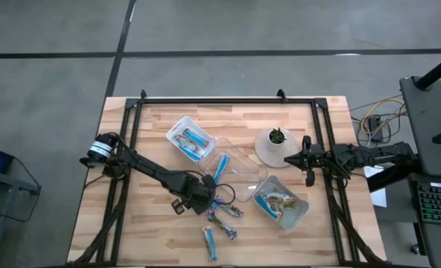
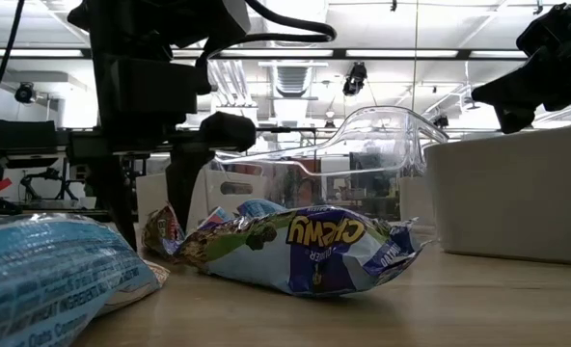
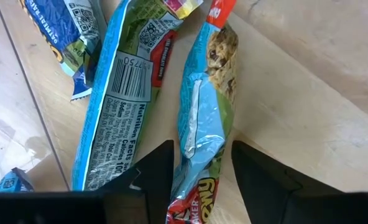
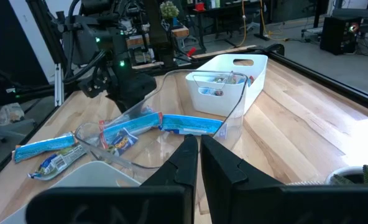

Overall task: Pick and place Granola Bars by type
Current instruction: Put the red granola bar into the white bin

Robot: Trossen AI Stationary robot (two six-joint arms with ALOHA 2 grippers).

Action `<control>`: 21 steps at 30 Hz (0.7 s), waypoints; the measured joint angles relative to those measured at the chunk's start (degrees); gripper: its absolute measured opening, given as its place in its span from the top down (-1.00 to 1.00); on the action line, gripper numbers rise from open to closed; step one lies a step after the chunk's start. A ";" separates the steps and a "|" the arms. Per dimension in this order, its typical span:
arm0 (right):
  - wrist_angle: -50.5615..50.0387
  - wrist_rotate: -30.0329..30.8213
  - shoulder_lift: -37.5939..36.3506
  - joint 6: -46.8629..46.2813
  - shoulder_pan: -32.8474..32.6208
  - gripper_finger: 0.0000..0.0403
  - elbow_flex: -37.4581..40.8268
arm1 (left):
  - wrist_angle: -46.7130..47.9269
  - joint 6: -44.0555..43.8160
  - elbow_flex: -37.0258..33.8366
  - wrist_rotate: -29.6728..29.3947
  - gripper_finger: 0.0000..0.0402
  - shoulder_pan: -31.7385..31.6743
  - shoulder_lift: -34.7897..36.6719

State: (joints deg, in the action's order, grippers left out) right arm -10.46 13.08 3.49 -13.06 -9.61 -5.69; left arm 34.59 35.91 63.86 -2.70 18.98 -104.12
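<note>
Several foil-wrapped granola bars lie on the wood table. My left gripper (image 1: 208,199) (image 3: 202,149) is open and low over a loose group of them (image 1: 224,211). Its fingers stand on either side of one blue-and-green bar (image 3: 206,106), which lies flat along the gap. A second bar (image 3: 122,106) lies beside it, back side up. Another bar (image 1: 210,243) lies nearer the table's near edge, and a blue one (image 1: 220,167) lies at the clear tray's edge. My right gripper (image 1: 308,165) (image 4: 199,149) is shut and waits above the table's right side. My left gripper has the blue-and-green bar's lower half (image 3: 199,168) between its open fingers, coming from above and pointing down, fingers across the bar. The bar lies flat on the table. Whether the fingers (image 3: 156,174) touch its wrapper, I cannot tell.
A white tray (image 1: 177,128) at the far left holds blue bars. A clear tray (image 1: 243,167) sits mid-table. A tray (image 1: 301,216) at the right holds greenish-tan bars. A white pot with a small plant (image 1: 275,147) stands by my right gripper. A black frame (image 1: 228,100) borders the table.
</note>
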 joint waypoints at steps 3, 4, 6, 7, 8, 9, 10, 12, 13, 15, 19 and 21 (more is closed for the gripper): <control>0.00 0.00 -0.01 0.00 0.00 0.94 0.00 | 0.12 -0.45 -0.02 0.07 0.31 0.01 0.00; -0.02 0.00 0.00 0.00 -0.01 0.94 0.00 | 0.25 -0.47 0.00 0.14 0.34 0.02 0.00; 0.00 0.00 0.00 0.00 0.00 0.94 0.00 | 0.45 -0.53 0.09 0.41 0.44 0.04 0.00; -0.02 0.00 0.00 0.00 0.00 0.94 0.00 | 0.52 -0.60 0.19 0.48 0.49 0.04 -0.02; -0.02 0.00 -0.02 0.00 0.00 0.94 0.00 | 0.67 -0.62 0.25 0.59 0.55 0.04 -0.04; 0.00 0.01 -0.01 0.00 -0.01 0.94 0.02 | 0.79 -0.62 0.32 0.65 0.61 0.04 -0.06; 0.00 0.00 -0.02 0.00 0.00 0.94 0.00 | 0.95 -0.62 0.41 0.66 0.66 0.04 -0.07; -0.01 0.00 -0.02 0.00 -0.01 0.94 0.00 | 1.21 -0.62 0.62 0.83 0.76 0.06 -0.11; -0.01 0.02 -0.01 0.00 0.00 0.94 0.00 | 1.32 -0.63 0.70 1.04 0.80 0.04 -0.11; 0.00 0.02 -0.02 0.00 -0.02 0.94 0.00 | 1.58 -1.13 0.90 1.34 0.86 0.04 -0.11; 0.00 0.00 -0.02 0.00 0.00 0.94 0.00 | 2.74 -2.42 1.45 1.45 0.90 0.04 0.14; 0.00 0.02 -0.02 0.00 0.00 0.94 0.00 | 3.79 -3.40 1.76 1.51 0.91 0.04 1.09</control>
State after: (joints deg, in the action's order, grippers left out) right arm -10.46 13.10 3.46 -13.06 -9.61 -5.69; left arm 38.38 32.52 65.61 -1.19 19.02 -103.02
